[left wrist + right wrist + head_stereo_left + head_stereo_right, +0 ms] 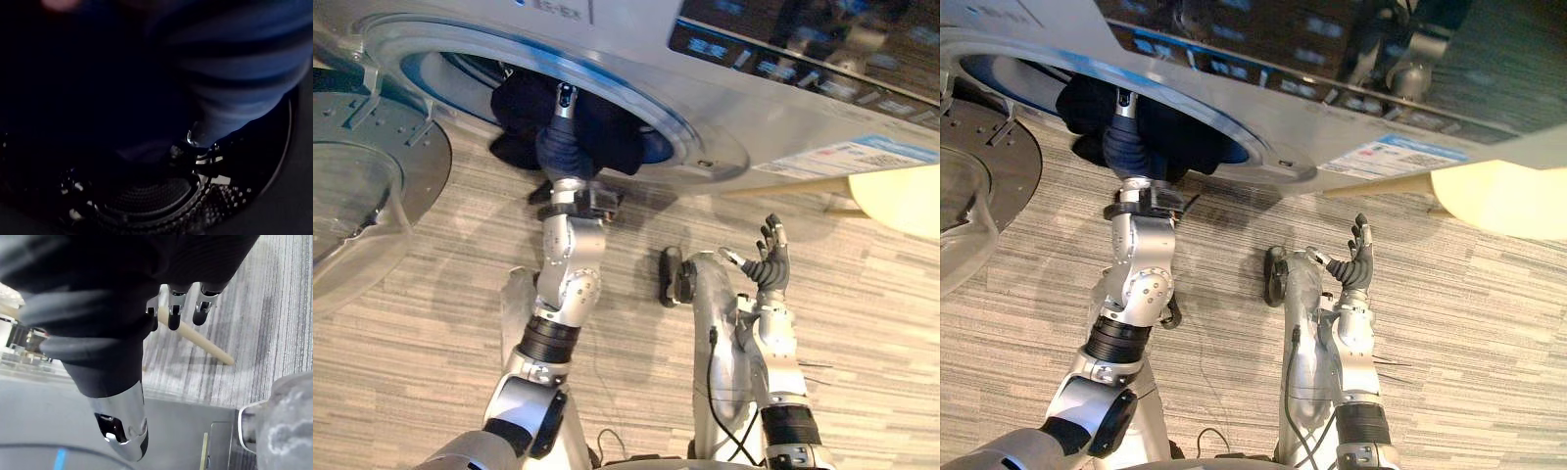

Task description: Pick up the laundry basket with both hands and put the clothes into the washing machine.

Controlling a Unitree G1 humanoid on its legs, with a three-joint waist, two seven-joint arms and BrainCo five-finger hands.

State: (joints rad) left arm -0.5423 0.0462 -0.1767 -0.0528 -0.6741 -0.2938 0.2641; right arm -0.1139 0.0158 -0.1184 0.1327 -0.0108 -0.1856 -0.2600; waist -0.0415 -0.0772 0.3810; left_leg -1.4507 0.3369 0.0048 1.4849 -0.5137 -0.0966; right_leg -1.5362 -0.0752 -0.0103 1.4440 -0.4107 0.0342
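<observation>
— What is the left hand (565, 116) doing?

— It is reaching into the washing machine (636, 54) through the round drum opening (460, 73). Its fingers are sinking into dark cloth, so whether they are spread or pinching cannot be told. The right hand (771, 262) is hanging in the air well apart, fingers loosely spread and holding nothing.

— Where are the clothes?

— The clothes (612, 137) are sitting at the mouth of the drum as a dark navy, almost black bundle, soft and shapeless. Part of it is bulging over the lower lip.

— What could go wrong?

— Probably the cloth is catching on the fingers. A withdrawing hand could be dragging the bundle back out onto the floor (431, 323), or leaving a fold where the open door (362, 186) is meant to seal. A pale cream shape, likely a stool or small table, is standing at the right.
</observation>
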